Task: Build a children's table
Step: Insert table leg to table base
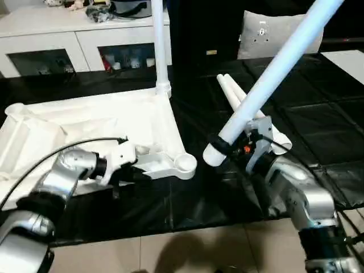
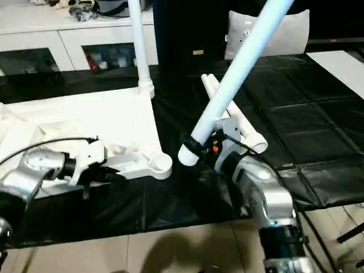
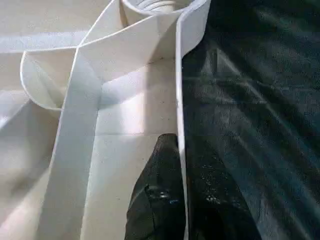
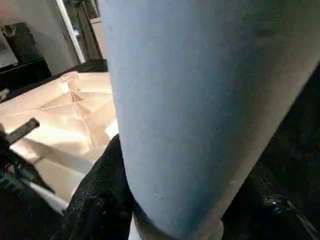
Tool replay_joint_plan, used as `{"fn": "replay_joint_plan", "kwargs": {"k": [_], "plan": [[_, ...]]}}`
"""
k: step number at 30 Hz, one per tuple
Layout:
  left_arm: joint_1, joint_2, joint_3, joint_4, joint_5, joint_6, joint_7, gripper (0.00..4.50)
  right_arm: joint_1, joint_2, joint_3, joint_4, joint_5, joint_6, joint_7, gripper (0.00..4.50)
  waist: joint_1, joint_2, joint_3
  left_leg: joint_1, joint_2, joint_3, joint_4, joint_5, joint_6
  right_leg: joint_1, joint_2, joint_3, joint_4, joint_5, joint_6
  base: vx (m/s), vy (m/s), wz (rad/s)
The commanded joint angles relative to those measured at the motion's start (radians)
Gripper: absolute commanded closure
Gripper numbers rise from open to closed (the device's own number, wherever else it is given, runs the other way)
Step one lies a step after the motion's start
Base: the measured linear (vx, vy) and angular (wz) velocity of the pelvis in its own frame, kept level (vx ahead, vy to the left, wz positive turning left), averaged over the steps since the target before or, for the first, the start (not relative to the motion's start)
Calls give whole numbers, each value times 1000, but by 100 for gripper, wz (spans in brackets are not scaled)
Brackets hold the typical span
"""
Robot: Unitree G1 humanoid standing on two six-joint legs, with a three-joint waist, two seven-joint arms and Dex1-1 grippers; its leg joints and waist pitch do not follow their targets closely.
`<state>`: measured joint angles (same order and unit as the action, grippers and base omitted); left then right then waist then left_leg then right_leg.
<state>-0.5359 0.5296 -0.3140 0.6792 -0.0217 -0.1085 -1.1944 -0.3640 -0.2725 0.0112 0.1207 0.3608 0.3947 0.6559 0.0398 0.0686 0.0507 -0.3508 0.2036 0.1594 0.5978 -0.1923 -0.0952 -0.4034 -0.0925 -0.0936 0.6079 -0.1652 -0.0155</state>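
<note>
Your left gripper (image 3: 182, 200) pinched the side wall of the upside-down table top (image 1: 102, 122) on the black mat (image 1: 296, 108); your right gripper (image 1: 242, 149) held a slanted leg (image 1: 273, 74) just beside the near corner socket (image 1: 185, 163).

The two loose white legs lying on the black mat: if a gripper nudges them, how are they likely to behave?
The loose legs are round and tapered, so a sideways nudge would probably roll them, curving toward the narrow end. They look like smooth rigid plastic, likely stiff and somewhat slippery to pinch. The black mat looks glossy, so they may slide easily too.
</note>
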Motion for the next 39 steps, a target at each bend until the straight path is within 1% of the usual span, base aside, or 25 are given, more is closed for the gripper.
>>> {"fn": "replay_joint_plan", "kwargs": {"k": [1, 2, 3, 5, 8, 11, 12, 13, 14, 17, 18, 21, 22, 23, 24, 26, 27, 28, 31, 32, 33, 35, 36, 38, 39], "plan": [[33, -52, -29, -37, -13, -2, 23, 450, -25, -6, 24, -19, -4, 28, 18, 262, 4, -12, -62, -1, 10, 6, -70, -230, 33, 52, -44, 45, -91, -412, -142, 0, 0, 0], [35, -70, -35, -60, -8, 9, 38, 450, -34, -15, 33, -24, -5, 43, 30, 262, 4, -12, -62, -1, 10, 6, -70, -230, 33, 52, -44, 45, -91, -412, -142, 0, 0, 0], [34, -85, -38, -79, -7, 24, 50, 450, -43, -22, 41, -29, -4, 59, 41, 262, 10, -17, -63, -2, 8, 8, -69, -215, 41, 52, -44, 44, -94, -436, -127, 0, 0, 0], [32, -102, -39, -98, -9, 38, 63, 450, -51, -30, 50, -34, -3, 70, 56, 262, 18, -14, -64, -3, 9, 9, -68, -201, 43, 51, -45, 45, -94, -450, -115, 0, 0, 0], [42, -164, -48, -195, -8, 117, 116, 450, -75, -57, 80, -41, -7, 106, 93, 262, 26, -22, -65, -4, 10, 10, -68, -191, 47, 49, -45, 44, -95, -462, -101, 0, 0, 0], [49, -168, -49, -210, -4, 124, 122, 450, -75, -62, 85, -40, -10, 108, 97, 262, 29, -20, -65, -6, 9, 10, -68, -190, 48, 49, -46, 44, -98, -476, -85, 0, 0, 0], [54, -170, -49, -221, 0, 129, 128, 450, -74, -65, 89, -38, -14, 107, 99, 262, 30, -23, -66, -9, 6, 10, -67, -185, 48, 49, -45, 42, -98, -484, -71, 0, 0, 0], [65, -173, -45, -256, 9, 155, 141, 450, -75, -70, 95, -33, -19, 110, 102, 262, 30, -32, -66, -10, 4, 12, -67, -181, 51, 49, -44, 42, -100, -487, -65, 0, 0, 0], [66, -174, -44, -260, 10, 158, 143, 450, -75, -71, 97, -32, -20, 112, 104, 262, 31, -27, -66, -10, 6, 10, -67, -175, 49, 48, -45, 42, -98, -485, -64, 0, 0, 0], [71, -175, -40, -275, 11, 170, 148, 450, -77, -77, 103, -29, -23, 120, 109, 262, 30, -28, -67, -10, 3, 12, -66, -173, 51, 45, -42, 40, -102, -501, -50, 0, 0, 0], [71, -175, -39, -277, 11, 171, 148, 450, -77, -77, 104, -29, -24, 121, 110, 262, 30, -26, -67, -10, 4, 11, -67, -173, 52, 45, -42, 40, -102, -496, -52, 0, 0, 0], [85, -174, -35, -278, 29, 164, 156, 450, -79, -92, 122, -17, -42, 122, 117, 262, 30, -27, -67, -12, 5, 11, -67, -174, 54, 45, -42, 40, -100, -480, -56, 0, 0, 0], [88, -172, -34, -281, 23, 170, 146, 406, -79, -94, 122, -15, -44, 121, 117, 262, 30, -27, -67, -12, 5, 12, -67, -170, 54, 45, -43, 40, -100, -479, -55, 0, 0, 0], [92, -168, -35, -289, 18, 179, 136, 406, -78, -96, 119, -16, -45, 120, 118, 262, 31, -22, -67, -12, 4, 11, -67, -170, 54, 45, -43, 40, -100, -479, -56, 0, 0, 0], [93, -167, -30, -290, 12, 186, 133, 395, -77, -98, 113, -20, -41, 123, 117, 262, 30, -24, -68, -12, 4, 12, -66, -169, 54, 45, -42, 40, -101, -477, -55, 0, 0, 0], [90, -167, -25, -280, 15, 179, 141, 388, -72, -103, 103, -31, -28, 137, 120, 262, 31, -21, -70, -12, 5, 12, -65, -164, 54, 45, -43, 40, -100, -461, -65, 0, 0, 0], [89, -167, -24, -277, 16, 177, 142, 374, -70, -104, 102, -32, -26, 139, 122, 262, 31, -18, -72, -15, 9, 10, -67, -160, 52, 47, -41, 40, -97, -417, -76, 0, 0, 0], [89, -169, -22, -269, 10, 172, 133, 362, -64, -109, 103, -38, -23, 139, 129, 262, 30, -20, -72, -15, 10, 9, -68, -162, 51, 47, -40, 39, -96, -402, -80, 0, 0, 0], [84, -179, -6, -241, -17, 183, 109, 362, -55, -116, 105, -45, -24, 137, 138, 262, 24, -25, -73, -15, 9, 10, -67, -169, 52, 52, -41, 40, -92, -360, -104, 0, 0, 0], [84, -179, -6, -239, -18, 184, 108, 362, -55, -115, 105, -45, -25, 138, 139, 262, 23, -25, -72, -15, 9, 10, -67, -168, 53, 52, -41, 40, -91, -358, -107, 0, 0, 0], [79, -174, -12, -224, -3, 176, 112, 362, -53, -118, 104, -48, -24, 141, 143, 262, 22, -21, -72, -14, 9, 10, -67, -170, 53, 51, -41, 40, -92, -361, -110, 0, 0, 0], [76, -171, -15, -214, 7, 170, 115, 362, -52, -121, 104, -51, -23, 144, 146, 262, 20, -24, -70, -12, 9, 11, -68, -181, 53, 51, -40, 40, -95, -382, -105, 0, 0, 0], [67, -161, -20, -186, 31, 153, 130, 362, -49, -127, 103, -54, -22, 147, 150, 262, 19, -22, -68, -12, 8, 11, -68, -191, 53, 50, -39, 39, -101, -402, -98, 0, 0, 0], [63, -153, -21, -176, 39, 147, 134, 397, -48, -129, 103, -56, -22, 149, 151, 262, 17, -24, -68, -12, 7, 10, -69, -198, 49, 52, -40, 38, -101, -422, -88, 0, 0, 0], [61, -147, -22, -172, 44, 146, 135, 397, -47, -131, 104, -56, -21, 153, 152, 262, 17, -23, -67, -11, 8, 10, -69, -201, 48, 51, -41, 38, -102, -431, -86, 0, 0, 0]]}}
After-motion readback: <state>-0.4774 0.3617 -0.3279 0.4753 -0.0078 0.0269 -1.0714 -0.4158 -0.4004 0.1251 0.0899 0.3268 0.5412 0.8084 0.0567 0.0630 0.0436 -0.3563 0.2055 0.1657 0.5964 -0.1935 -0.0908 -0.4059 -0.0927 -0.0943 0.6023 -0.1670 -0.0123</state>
